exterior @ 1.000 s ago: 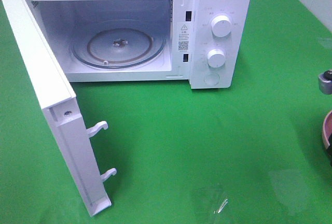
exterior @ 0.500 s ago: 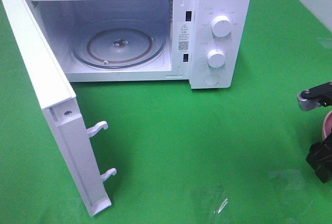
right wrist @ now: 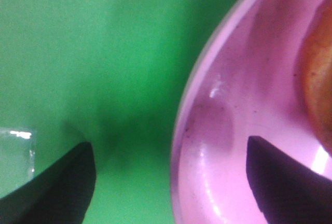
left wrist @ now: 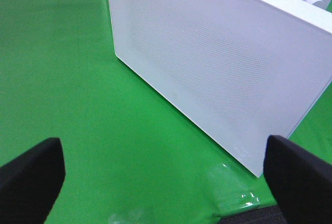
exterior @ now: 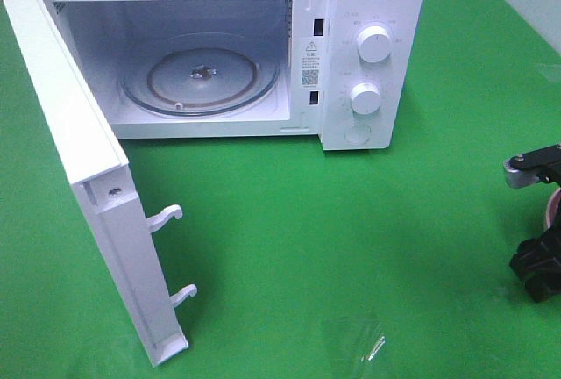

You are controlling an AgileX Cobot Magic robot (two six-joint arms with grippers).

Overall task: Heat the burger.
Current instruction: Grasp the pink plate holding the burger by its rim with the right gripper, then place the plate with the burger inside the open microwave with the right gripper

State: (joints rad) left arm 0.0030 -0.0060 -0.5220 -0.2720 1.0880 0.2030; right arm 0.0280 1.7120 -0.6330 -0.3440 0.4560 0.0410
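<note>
In the right wrist view only a golden-brown edge of the burger (right wrist: 317, 79) shows, lying on a pink plate (right wrist: 244, 110). My right gripper (right wrist: 176, 182) is open and straddles the plate's rim: one finger (right wrist: 67, 185) is over the green cloth, the other (right wrist: 285, 182) over the inside of the plate. In the exterior high view the right gripper (exterior: 535, 221) is at the far right edge, and a sliver of the plate (exterior: 549, 208) shows behind it. My left gripper (left wrist: 166, 182) is open with nothing between its fingers, and it faces the outer side of the microwave door (left wrist: 218, 68).
A white microwave (exterior: 368, 46) stands at the back with its door (exterior: 79, 177) swung wide open to the left. Its glass turntable (exterior: 202, 76) is bare. Green cloth (exterior: 351, 247) covers the table between the microwave and the plate.
My right gripper has come further into the exterior high view from the right edge and now hides most of the pink plate. The microwave and its door have not moved.
</note>
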